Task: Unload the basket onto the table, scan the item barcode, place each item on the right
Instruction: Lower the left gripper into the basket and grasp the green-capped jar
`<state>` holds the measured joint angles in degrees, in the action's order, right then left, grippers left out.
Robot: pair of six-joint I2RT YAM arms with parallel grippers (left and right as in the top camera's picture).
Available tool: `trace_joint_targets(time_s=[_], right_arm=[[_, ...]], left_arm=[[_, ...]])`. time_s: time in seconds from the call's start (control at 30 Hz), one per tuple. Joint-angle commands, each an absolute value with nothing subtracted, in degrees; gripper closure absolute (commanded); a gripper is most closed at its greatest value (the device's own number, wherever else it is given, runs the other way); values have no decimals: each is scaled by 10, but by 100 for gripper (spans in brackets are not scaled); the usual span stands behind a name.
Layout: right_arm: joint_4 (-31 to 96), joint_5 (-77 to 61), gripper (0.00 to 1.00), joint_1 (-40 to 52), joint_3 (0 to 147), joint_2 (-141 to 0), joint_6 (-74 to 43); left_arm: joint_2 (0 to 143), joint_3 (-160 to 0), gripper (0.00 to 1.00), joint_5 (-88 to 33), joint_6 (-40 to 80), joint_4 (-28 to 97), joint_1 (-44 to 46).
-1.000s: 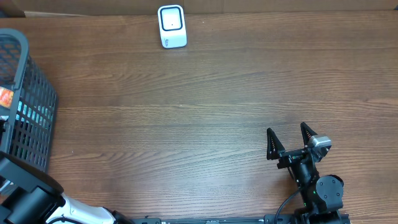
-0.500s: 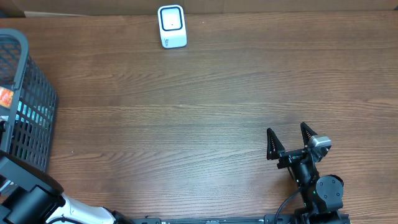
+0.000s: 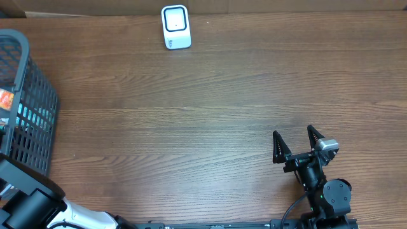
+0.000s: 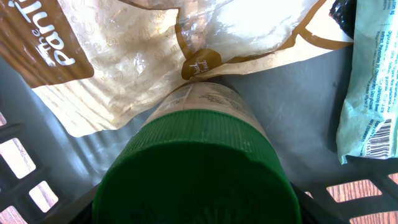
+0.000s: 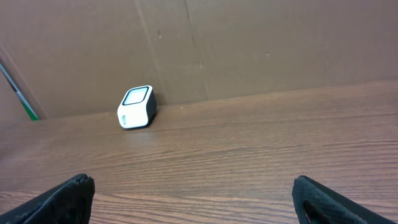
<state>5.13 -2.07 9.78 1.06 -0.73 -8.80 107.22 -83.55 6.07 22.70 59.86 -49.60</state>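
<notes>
A jar with a green ribbed lid (image 4: 199, 168) fills the lower part of the left wrist view, standing in the dark basket (image 4: 298, 93). The lid hides my left gripper's fingers, so its state does not show. The overhead view shows the left arm (image 3: 25, 203), at the bottom left beside the basket (image 3: 28, 95). A white barcode scanner (image 3: 175, 27) stands at the table's far edge and is also in the right wrist view (image 5: 136, 107). My right gripper (image 3: 294, 143) rests open and empty near the front right, fingertips (image 5: 71, 193) wide apart.
In the basket, a brown and white bag (image 4: 124, 56) lies behind the jar. A pale green packet with a barcode (image 4: 370, 93) lies to its right. A cardboard wall (image 5: 249, 43) stands behind the scanner. Bare wood table (image 3: 210, 114) spans the middle.
</notes>
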Motion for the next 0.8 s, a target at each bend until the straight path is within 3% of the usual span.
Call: trace_joint_targets(time_s=[0.0,0.27,0.77], right_arm=[[48,-16,0,96,5,-2,-86],[48,-16,0,96,5,-2,-86],[48,-15,0,96,5,-2,-86]], left_arm=[[1080,-828,46,65,223,597,-495],[1080,-886,54,41,223,637,-495],[1079,-1169,59,-43,222,792,-492]])
